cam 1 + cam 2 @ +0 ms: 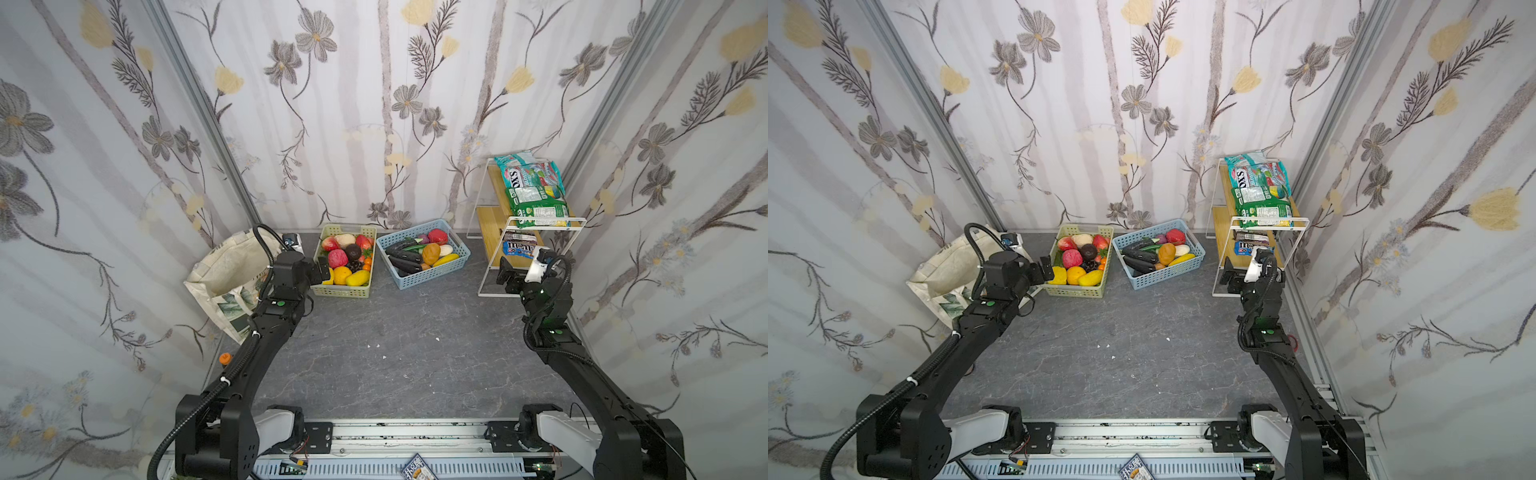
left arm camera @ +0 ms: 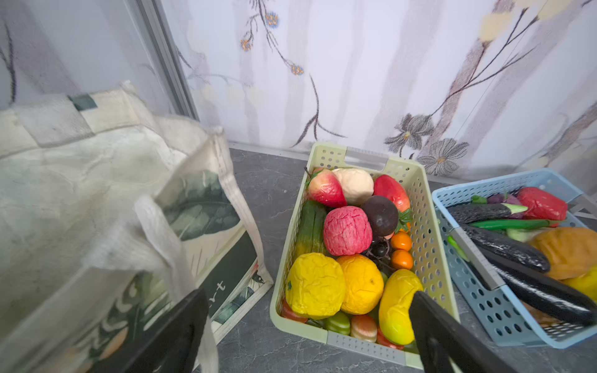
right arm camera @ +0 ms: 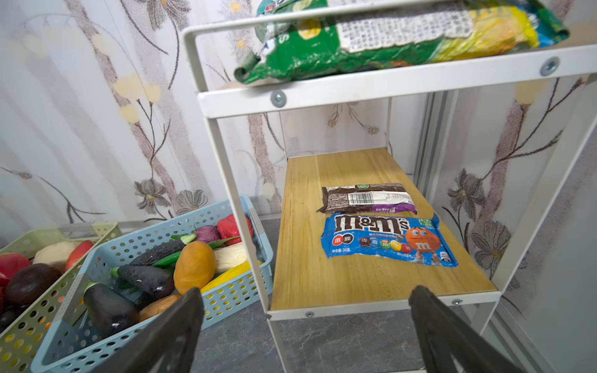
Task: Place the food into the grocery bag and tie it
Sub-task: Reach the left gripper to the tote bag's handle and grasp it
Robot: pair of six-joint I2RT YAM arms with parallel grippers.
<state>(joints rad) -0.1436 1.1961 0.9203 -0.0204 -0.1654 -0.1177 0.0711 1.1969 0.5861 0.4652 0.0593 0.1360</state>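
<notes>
The grocery bag (image 1: 232, 266) stands in the back left corner of the counter (image 1: 395, 353), just beside the green basket (image 1: 341, 294). Its mouth faces up and hangs open, I think so food can drop straight in. Its long side runs front to back along the wall (image 1: 166, 232), and its printed side faces the robot. One handle (image 2: 151, 232) flops loose, so nothing is tied yet. I cannot see any food inside.

The left claw (image 1: 322, 269) is wide and holds nothing. It hangs by the near corner of the green basket, on the bag's side. That looks like a good spot to grab something and swing it to the bag. A long yellow fruit (image 2: 395, 306) lies close by, with its long side along the basket's edge.

The right claw (image 3: 305, 290) is wide too, and empty. It points into the low shelf (image 3: 355, 284), where a blue candy packet (image 3: 387, 239) lies flat. The packet's long side runs across the board, next to a brown packet (image 3: 368, 198) that lies the same way. Flat like that, it may be hard to pinch, so an edge looks best. The blue basket (image 1: 432, 277) sits between the green basket and the shelf.
</notes>
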